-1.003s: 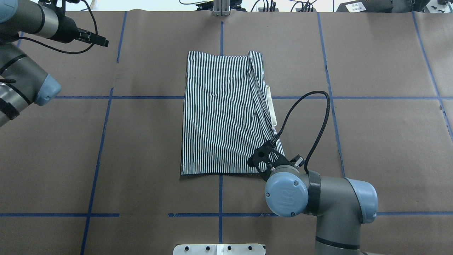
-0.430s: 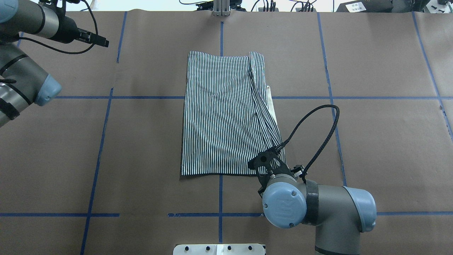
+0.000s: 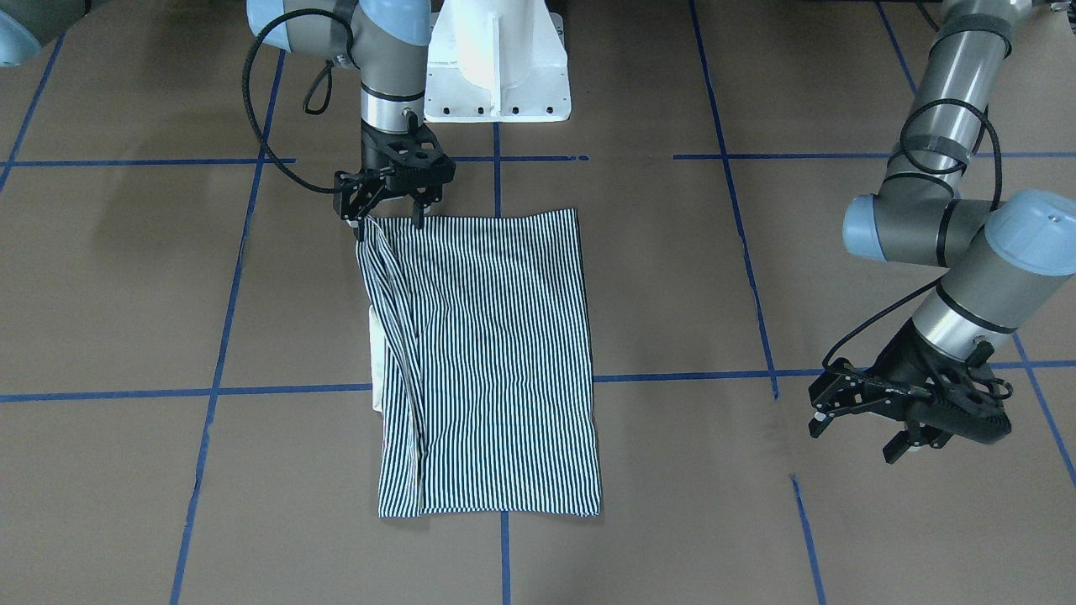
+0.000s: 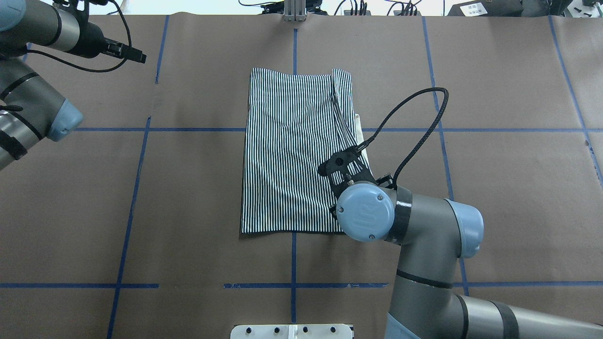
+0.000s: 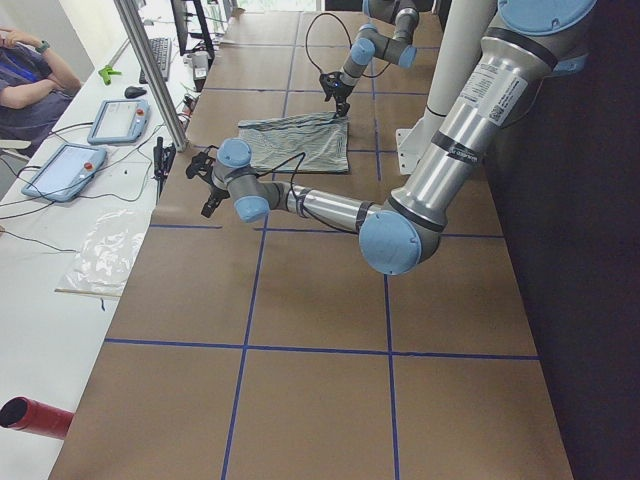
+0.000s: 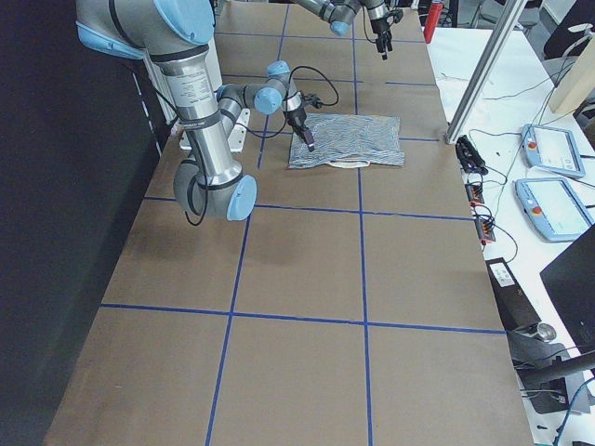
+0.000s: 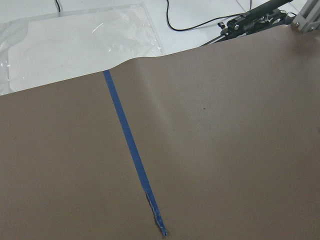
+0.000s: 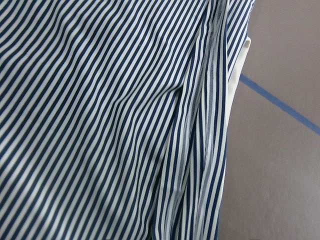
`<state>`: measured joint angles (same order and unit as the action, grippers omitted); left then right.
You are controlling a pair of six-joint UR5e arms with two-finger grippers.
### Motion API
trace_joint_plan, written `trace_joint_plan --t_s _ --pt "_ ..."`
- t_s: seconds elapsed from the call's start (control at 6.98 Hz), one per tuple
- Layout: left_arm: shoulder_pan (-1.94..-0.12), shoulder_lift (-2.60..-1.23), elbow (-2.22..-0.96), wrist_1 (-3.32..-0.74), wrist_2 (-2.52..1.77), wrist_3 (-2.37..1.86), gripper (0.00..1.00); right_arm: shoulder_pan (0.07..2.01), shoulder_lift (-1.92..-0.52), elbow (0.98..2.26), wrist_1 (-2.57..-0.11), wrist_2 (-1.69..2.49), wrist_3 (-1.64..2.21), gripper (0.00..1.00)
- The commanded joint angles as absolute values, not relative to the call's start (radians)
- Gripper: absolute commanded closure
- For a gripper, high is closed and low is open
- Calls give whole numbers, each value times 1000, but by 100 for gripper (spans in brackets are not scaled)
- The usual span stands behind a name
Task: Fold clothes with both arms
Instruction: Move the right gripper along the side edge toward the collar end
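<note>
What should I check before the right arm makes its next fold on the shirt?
1. Right claw at the shirt's corner near the base: ok.
2. Right claw shut on cloth: not ok, it looks open over that corner.
3. Left claw clear of the shirt: ok, open, off to the side over bare table.
4. Shirt lying flat: not ok, the folded edge is ridged and the collar pokes out beneath it.
5. Right arm's cable clear: ok, it loops up beside the shirt.
</note>
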<state>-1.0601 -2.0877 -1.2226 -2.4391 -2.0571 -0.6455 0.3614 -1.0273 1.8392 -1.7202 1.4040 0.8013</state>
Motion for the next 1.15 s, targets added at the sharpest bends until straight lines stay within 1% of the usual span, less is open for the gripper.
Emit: trace_joint_plan --t_s 0.0,0.29,0.72,1.0 --pt "-1058 -2088 -1223 -2439 -2057 -647 0 445 -918 1653 -1655 1472 721 11" --pt "-1058 -2085 -1223 -2439 -2057 -647 0 445 -929 1648 -1663 1532 639 15" --pt "-1057 -2085 -1221 -2439 -2057 -647 0 445 -975 1655 -1664 1539 592 17" --pt "-1057 -2086 -1218 -2439 -2057 -646 0 445 -977 1654 -1666 1539 588 18"
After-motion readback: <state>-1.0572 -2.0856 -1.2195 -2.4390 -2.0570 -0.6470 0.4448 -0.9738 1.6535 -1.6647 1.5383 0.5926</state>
